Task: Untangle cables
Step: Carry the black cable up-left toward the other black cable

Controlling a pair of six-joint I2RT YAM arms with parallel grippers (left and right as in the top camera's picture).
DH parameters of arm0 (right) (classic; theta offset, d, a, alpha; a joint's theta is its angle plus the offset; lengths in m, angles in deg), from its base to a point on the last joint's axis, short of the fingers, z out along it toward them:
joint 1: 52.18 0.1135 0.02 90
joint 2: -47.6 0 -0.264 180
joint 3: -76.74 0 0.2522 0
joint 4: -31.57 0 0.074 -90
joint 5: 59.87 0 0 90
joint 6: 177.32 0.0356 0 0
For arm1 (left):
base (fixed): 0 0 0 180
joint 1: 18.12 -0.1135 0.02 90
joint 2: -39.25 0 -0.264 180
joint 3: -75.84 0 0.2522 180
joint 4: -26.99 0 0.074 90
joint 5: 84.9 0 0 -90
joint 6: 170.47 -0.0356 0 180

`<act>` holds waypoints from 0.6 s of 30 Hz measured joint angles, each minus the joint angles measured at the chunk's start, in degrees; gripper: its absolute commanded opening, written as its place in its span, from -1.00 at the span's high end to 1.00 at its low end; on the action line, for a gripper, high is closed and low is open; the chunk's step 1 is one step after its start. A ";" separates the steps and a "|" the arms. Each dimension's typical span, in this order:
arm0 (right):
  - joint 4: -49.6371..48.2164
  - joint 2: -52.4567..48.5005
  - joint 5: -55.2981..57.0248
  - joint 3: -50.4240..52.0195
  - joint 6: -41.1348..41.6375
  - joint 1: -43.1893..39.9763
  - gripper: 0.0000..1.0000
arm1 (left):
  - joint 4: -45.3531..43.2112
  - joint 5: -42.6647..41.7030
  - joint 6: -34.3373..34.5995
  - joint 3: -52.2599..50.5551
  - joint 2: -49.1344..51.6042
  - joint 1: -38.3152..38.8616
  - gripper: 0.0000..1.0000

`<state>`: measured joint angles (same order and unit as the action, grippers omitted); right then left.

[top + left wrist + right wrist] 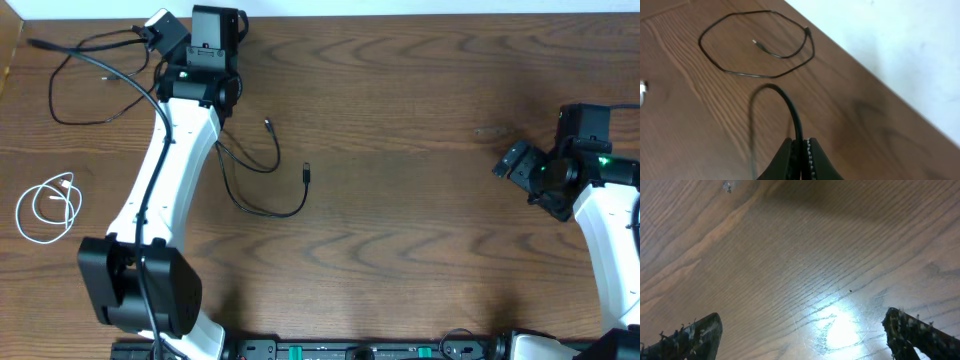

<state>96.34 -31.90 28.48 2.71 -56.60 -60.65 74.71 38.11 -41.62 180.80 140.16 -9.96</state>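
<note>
Cables lay well apart on the counter (420, 200), so the task looked nearly done. The left arm (165, 160) stretched to the far edge; the right gripper (802, 312) hung idle, jaws spread. A black loop (755, 75), a second black cable (262, 213) and a white coil (66, 184) rested flat. The left gripper (801, 150) had its jaws pinching a black strand (795, 120), which I judged should next be laid down clear of the others.
</note>
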 measured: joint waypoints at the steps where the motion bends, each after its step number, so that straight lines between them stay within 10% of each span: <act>1: 0.00 0.00 0.00 0.00 0.00 0.00 -0.99 | 0.04 0.15 -0.79 0.00 0.35 -0.11 0.85; 18: 0.00 0.00 0.00 0.00 0.00 0.00 -0.99 | 3.45 -0.83 -6.40 -0.33 7.02 -2.01 0.66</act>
<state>96.34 -31.90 28.48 2.71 -56.60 -60.65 78.16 37.28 -48.02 180.48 147.17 -11.97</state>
